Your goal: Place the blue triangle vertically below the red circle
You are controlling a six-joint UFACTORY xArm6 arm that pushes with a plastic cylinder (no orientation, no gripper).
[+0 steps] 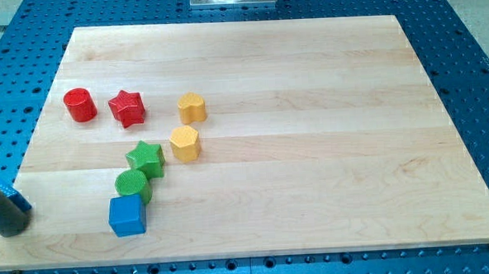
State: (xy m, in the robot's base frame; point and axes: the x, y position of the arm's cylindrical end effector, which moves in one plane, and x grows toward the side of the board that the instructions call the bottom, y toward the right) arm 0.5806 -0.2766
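Observation:
The red circle [79,104] lies at the board's upper left. A small blue piece [17,197], its shape hidden, peeks out from behind my rod at the board's left edge, well below and to the left of the red circle. My tip [17,224] is at the view's lower left, right against this blue piece and just inside the board's left edge. The rod covers most of the piece.
A red star [127,107] sits right of the red circle. A yellow heart [192,108] and yellow hexagon [184,143] lie further right. A green star [145,159], green circle [132,183] and blue cube [126,215] form a column lower down. The wooden board [328,150] rests on a blue perforated table.

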